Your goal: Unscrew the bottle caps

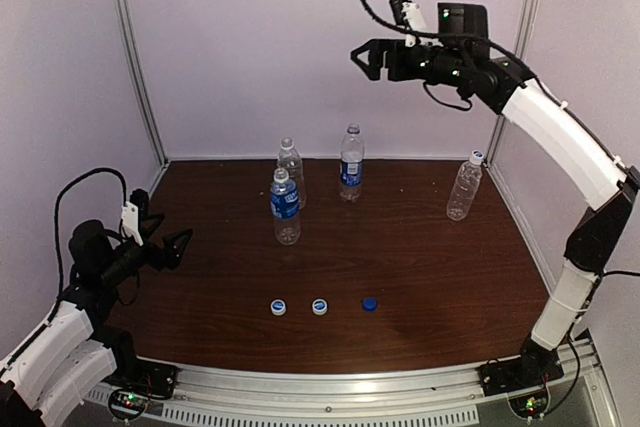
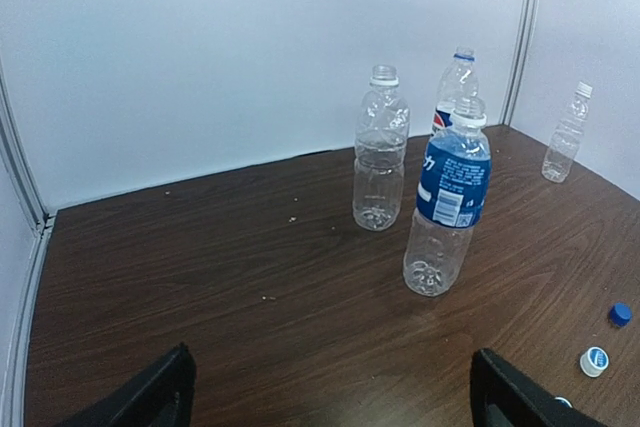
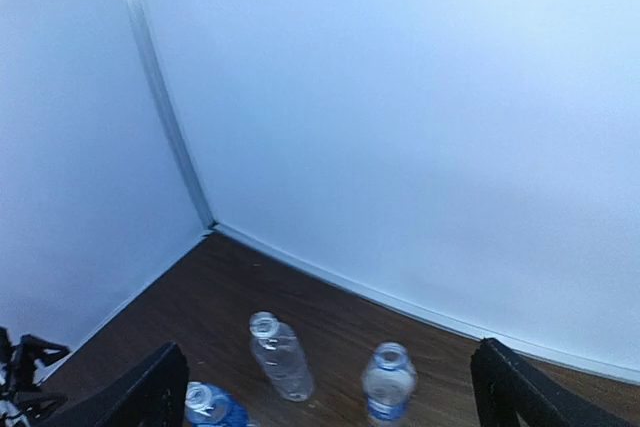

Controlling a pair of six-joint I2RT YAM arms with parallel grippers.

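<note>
Three loose bottle caps [image 1: 319, 306] lie flat in a row across the lower middle of the top view, each apart from the next. Two are white with blue, and the dark blue cap [image 1: 370, 303] sits at the row's right end. A fourth cap [image 1: 476, 156] sits on the right-hand bottle [image 1: 464, 187], which stands alone near the right edge of the table [image 1: 430, 267]. All four bottles stand upright, long axes vertical and necks pointing up. Three of them cluster in the upper middle of the frame with their mouths open. The blue-labelled bottle [image 1: 285, 209] is nearest the caps, the label-free bottle [image 1: 291, 169] is just behind it, and the Pepsi-style bottle [image 1: 351, 163] stands off to their right. The left gripper [image 1: 168, 230] hangs low at the frame's left edge, its fingers spread wide and holding nothing. The right gripper [image 1: 366, 59] is raised high in the upper middle, well above the bottles, also spread open and empty.
</note>
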